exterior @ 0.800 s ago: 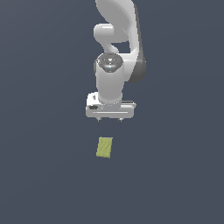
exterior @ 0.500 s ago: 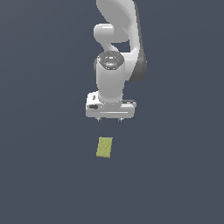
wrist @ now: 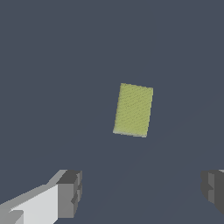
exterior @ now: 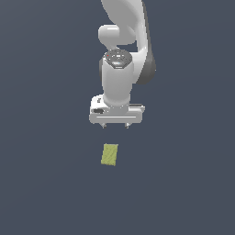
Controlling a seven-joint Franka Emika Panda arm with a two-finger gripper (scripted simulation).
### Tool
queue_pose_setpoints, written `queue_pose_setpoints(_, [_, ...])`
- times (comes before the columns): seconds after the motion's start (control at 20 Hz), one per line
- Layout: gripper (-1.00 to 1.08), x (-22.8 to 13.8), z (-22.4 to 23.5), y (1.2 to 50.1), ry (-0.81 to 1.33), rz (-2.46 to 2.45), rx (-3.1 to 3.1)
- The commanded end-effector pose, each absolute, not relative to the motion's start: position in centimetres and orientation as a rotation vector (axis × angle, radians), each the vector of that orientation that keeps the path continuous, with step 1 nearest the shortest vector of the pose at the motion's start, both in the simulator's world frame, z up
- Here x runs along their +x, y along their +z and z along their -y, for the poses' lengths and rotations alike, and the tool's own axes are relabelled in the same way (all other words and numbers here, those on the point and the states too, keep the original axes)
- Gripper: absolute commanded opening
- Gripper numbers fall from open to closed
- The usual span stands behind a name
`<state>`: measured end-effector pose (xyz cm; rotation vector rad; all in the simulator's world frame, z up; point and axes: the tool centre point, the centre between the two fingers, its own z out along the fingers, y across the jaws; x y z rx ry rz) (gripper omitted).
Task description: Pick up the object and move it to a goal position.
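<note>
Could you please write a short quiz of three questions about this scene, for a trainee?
1. True or false: the tool is already holding the block.
2. Multiple choice: how do the tool's fingers stand in the wrist view? A) pressed together B) wide apart with nothing between them C) closed on the block
3. Short answer: what colour is the block, and where does it rest?

Key:
1. False. The block lies apart from the tool, untouched.
2. B.
3. Yellow-green; it lies flat on the dark floor, below the tool in the exterior view.
</note>
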<state>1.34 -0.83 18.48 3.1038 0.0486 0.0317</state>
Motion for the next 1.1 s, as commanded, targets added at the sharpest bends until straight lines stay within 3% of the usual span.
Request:
queue_pose_setpoints(0.0, [1.00,1.6,1.0,18.0,0.029,-0.041,3.105])
queue_pose_setpoints(1.05, [1.00,6.5,3.6,7.2,0.003,0.135,3.135])
